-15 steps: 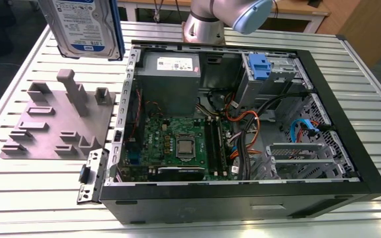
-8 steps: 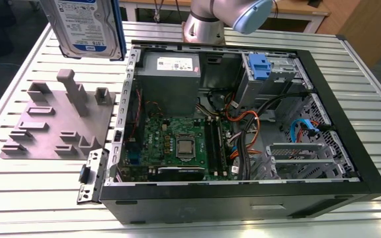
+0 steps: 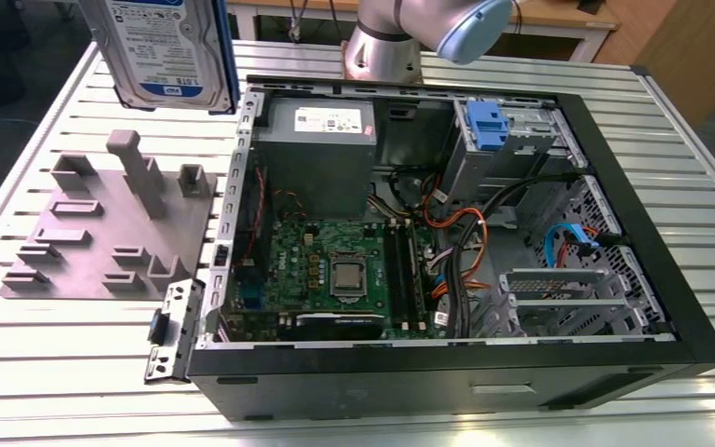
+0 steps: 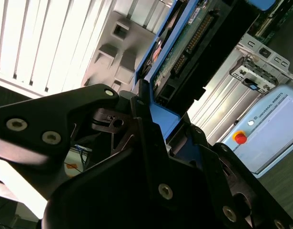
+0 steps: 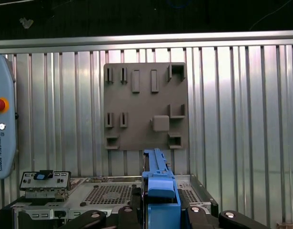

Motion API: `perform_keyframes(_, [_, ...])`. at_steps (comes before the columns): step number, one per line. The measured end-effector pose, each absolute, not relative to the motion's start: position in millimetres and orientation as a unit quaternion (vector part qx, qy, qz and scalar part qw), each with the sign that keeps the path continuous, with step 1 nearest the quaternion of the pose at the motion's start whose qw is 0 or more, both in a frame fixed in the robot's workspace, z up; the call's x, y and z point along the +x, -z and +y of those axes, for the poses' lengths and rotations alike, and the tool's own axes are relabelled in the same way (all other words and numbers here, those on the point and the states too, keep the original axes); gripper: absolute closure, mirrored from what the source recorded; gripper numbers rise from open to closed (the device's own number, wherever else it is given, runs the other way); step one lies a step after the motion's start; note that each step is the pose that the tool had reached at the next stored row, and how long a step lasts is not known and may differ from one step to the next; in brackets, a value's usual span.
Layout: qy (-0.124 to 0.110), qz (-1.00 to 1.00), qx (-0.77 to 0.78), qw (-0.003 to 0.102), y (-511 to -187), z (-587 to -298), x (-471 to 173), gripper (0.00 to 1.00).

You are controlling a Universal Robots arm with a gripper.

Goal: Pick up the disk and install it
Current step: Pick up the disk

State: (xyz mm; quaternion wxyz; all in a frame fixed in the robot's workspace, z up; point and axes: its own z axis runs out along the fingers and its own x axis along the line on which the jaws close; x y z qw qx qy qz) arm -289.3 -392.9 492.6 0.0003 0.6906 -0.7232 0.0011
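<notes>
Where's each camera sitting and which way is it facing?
Exterior view: above the table, looking down into the computer case; arm and held disk show.
First wrist view: wrist-mounted, facing the fixture plate over the pincer.
Second wrist view: wrist-mounted, along the pincer clamping the disk.
All three share disk and fixture plate.

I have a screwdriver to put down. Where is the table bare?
Bare slats lie in front of the fixture plate, between it and the near edge of the table, and along the exterior view's right of the computer case. Inside the case, board and cables crowd everything. The gripper holds the disk clear of the table.
</notes>
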Motion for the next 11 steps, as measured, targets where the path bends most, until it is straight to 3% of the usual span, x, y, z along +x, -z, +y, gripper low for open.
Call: perform_keyframes(11, [-0.001, -0.723, 0.691, 0.000, -492.7, -392.9, -285.5, 0.63])
